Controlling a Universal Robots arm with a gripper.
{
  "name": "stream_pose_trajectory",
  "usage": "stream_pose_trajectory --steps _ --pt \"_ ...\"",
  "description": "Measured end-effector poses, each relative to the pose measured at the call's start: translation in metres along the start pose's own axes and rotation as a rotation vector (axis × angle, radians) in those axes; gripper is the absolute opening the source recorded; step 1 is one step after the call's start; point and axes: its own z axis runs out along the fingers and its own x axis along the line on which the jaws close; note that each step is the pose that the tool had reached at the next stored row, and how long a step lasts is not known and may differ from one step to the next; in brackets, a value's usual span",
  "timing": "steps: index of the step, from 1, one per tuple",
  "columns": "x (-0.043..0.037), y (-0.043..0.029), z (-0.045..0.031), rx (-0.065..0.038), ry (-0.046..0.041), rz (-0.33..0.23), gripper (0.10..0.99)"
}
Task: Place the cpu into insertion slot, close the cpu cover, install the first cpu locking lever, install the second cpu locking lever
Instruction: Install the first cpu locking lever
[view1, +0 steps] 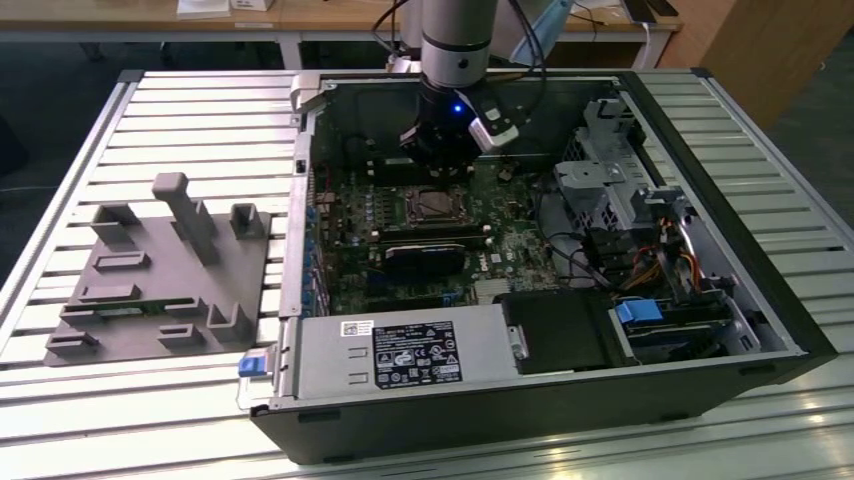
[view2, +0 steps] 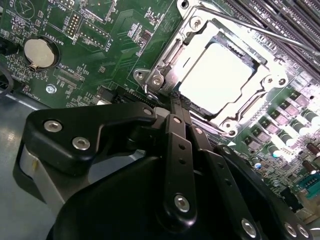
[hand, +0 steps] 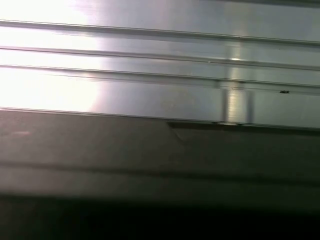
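second wrist view: pale glossy cpu (view2: 220, 80) seated.

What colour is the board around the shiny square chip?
The motherboard is green, seen best in the second wrist view, around the cpu.

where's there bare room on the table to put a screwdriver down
Free: the slatted table between the grey fixture block and the far edge, and the strip right of the computer case in the exterior view. Crowded: inside the case, where the gripper hangs over the insertion slot.
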Motion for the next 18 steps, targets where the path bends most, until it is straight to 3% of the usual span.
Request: stream_pose_trajectory --steps 11,18 --pt "-0.0002 0.0008 -0.0019 -0.009 -0.0013 0.000 0.106" --pt "-0.0001 0.0004 -0.0130 -0.008 -0.0004 0.000 0.106"
